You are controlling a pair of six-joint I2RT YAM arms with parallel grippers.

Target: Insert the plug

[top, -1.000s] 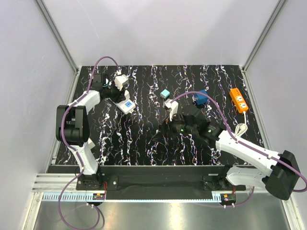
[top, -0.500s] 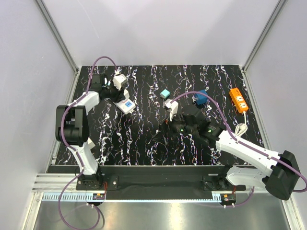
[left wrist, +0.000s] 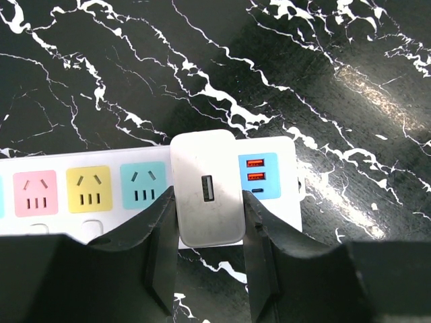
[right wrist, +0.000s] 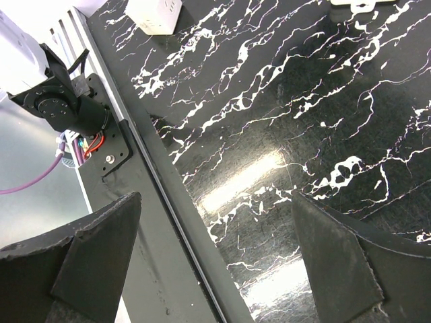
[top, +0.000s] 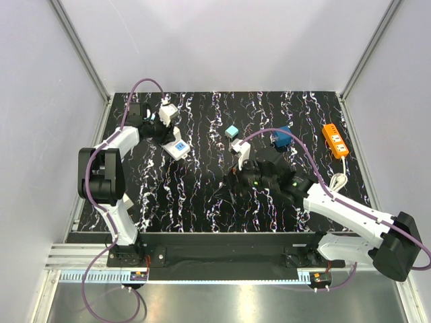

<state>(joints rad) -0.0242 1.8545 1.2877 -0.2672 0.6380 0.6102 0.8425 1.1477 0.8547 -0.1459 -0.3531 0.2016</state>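
Note:
The plug [left wrist: 206,198] is a white block with a USB port on its face. My left gripper [left wrist: 207,225] is shut on it, one black finger on each side. Under it lies the white power strip [left wrist: 286,202], with pink, yellow and teal sockets and a blue USB panel. The plug covers the spot between the teal socket and the USB panel; its prongs are hidden. From above, the left gripper [top: 166,116] is at the far left with the plug [top: 170,112] over the strip [top: 177,149]. My right gripper [top: 232,179] hangs open mid-table, nothing between its fingers [right wrist: 87,249].
An orange power strip [top: 335,140] with a white cord lies at the far right. A blue adapter [top: 281,136] and a teal cube [top: 231,131] sit near the centre back. The table's near rail [right wrist: 148,202] runs along its near edge.
The left gripper with the plug has shifted very slightly over the strip. The right arm has not moved.

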